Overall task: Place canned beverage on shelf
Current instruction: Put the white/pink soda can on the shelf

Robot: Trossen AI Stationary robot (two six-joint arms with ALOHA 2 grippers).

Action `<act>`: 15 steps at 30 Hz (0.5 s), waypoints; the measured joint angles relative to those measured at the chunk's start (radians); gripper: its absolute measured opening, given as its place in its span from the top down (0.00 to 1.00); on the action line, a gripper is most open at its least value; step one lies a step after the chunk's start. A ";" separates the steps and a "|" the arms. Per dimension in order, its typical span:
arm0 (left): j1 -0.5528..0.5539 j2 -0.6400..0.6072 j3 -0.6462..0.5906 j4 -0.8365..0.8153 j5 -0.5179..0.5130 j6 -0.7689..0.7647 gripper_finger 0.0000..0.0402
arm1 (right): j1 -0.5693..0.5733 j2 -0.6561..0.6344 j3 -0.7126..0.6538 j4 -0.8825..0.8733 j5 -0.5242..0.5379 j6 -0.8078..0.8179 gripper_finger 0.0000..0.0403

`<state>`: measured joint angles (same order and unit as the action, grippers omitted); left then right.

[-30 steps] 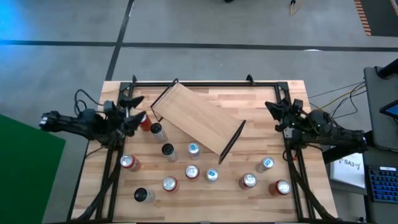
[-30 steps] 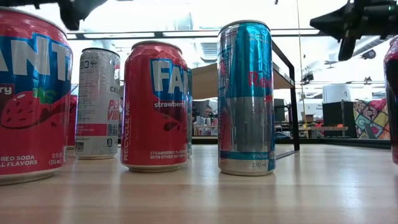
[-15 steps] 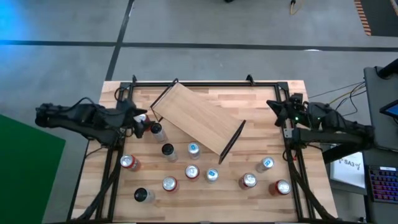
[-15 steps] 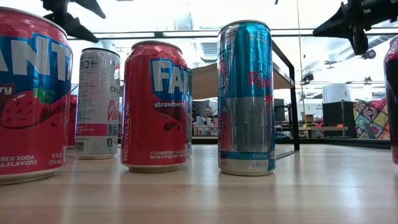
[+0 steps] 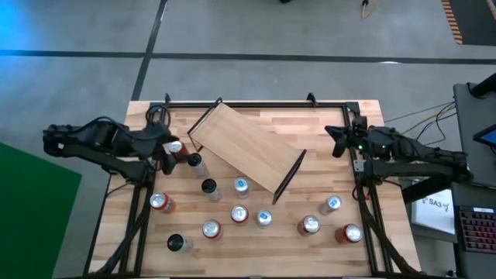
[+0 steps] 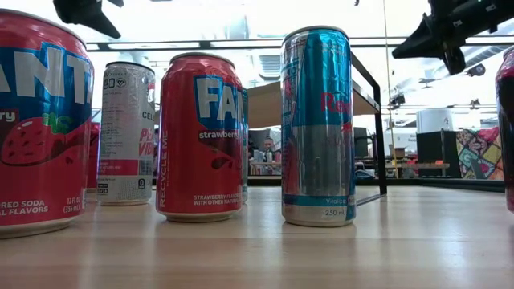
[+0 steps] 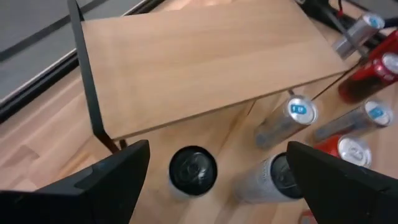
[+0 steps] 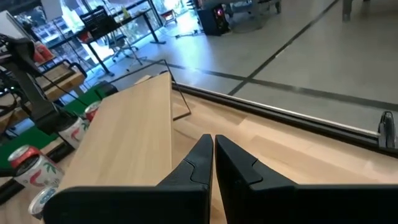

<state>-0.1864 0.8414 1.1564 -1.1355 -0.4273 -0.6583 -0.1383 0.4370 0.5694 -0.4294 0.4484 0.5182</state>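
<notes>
The high camera looked straight down on the whole counter [image 5: 341, 124] from well above. The low camera sat at counter height, very near a row of cans [image 6: 200, 136], facing level toward the room behind. The left wrist camera looked down past its own fingers [image 7: 118, 180] at the shelf [image 7: 199, 62] from close by. The right wrist camera faced across the counter at that same shelf, which all four views shared.

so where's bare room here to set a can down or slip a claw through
The shelf top is bare. The tabletop is also bare between the shelf and the right claw. It is crowded along the near side, where the cans stand, and beside the left claw.
</notes>
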 joint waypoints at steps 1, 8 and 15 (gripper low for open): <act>0.000 -0.004 -0.006 0.002 0.000 0.008 0.09 | 0.000 0.005 0.000 0.000 0.000 0.004 0.98; 0.000 0.025 -0.032 0.022 -0.006 0.017 0.09 | 0.000 0.024 0.000 0.000 -0.001 0.005 0.98; 0.000 0.085 -0.033 0.059 0.002 0.034 0.09 | 0.000 0.024 0.000 0.000 -0.002 0.005 0.98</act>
<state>-0.1864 0.9261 1.1236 -1.0764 -0.4248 -0.6240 -0.1383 0.4610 0.5694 -0.4293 0.4469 0.5228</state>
